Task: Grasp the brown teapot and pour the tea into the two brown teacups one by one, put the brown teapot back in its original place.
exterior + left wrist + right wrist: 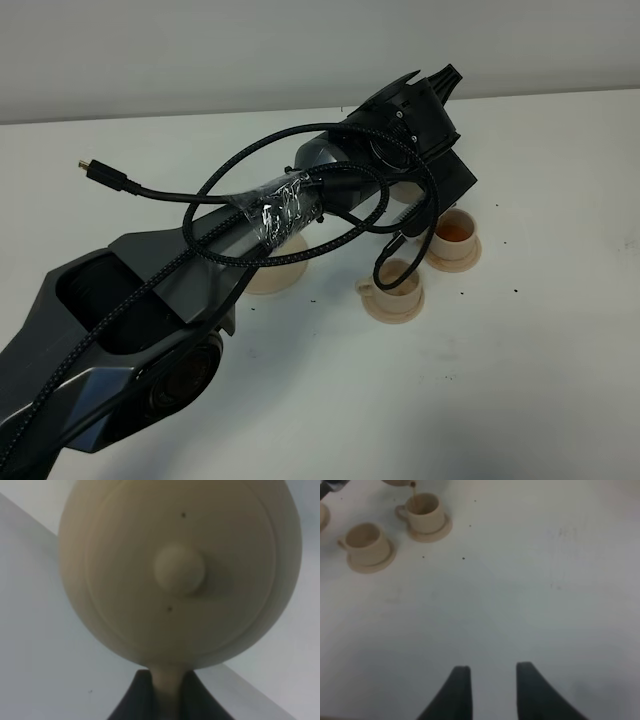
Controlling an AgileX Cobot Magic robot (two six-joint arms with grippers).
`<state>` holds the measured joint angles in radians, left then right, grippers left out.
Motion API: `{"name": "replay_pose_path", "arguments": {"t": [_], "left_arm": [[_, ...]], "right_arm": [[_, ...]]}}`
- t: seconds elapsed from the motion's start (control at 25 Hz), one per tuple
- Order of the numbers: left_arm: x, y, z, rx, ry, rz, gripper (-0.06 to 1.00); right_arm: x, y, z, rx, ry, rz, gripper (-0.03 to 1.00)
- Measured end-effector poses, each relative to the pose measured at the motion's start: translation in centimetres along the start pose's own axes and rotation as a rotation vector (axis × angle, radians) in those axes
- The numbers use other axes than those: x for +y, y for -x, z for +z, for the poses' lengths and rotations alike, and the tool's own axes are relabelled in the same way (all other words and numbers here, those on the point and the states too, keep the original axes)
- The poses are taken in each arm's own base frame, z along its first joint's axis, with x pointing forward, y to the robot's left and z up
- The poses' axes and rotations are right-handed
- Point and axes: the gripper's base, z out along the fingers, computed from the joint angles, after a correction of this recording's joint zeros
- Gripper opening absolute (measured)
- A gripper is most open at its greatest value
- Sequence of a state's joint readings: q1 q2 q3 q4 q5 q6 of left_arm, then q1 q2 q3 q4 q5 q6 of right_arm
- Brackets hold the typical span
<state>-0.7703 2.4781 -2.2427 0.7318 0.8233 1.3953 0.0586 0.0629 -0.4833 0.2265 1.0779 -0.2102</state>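
The brown teapot (175, 570) fills the left wrist view, lid and knob facing the camera. My left gripper (165, 682) is shut on its loop handle, one dark finger (131, 702) on each side. In the high view my left arm (200, 290) covers the teapot. The right wrist view shows the teapot's spout (400, 482) tilted over one teacup (424, 512), a thin stream of tea falling into it. That teacup (455, 238) holds amber tea. The second teacup (395, 292) (367, 542) stands beside it on its saucer. My right gripper (492, 690) hangs open over bare table.
The wide round saucer plate (272, 275), the original place, lies half under my left arm, with nothing on the part that shows. A loose black cable (150, 190) loops off the arm over the table and the nearer cup. Small dark specks dot the white table (560, 350).
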Motion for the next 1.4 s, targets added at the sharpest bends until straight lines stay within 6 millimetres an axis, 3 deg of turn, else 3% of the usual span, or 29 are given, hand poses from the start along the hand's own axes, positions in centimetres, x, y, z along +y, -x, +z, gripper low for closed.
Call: {"name": "replay_pose_path", "arguments": {"t": [1.4], "left_arm": [[0.27, 0.20, -0.03, -0.019, 0.028, -0.049, 0.12]], "right_arm": [[0.00, 0.00, 0.00, 0.000, 0.000, 0.000, 0.24]]}}
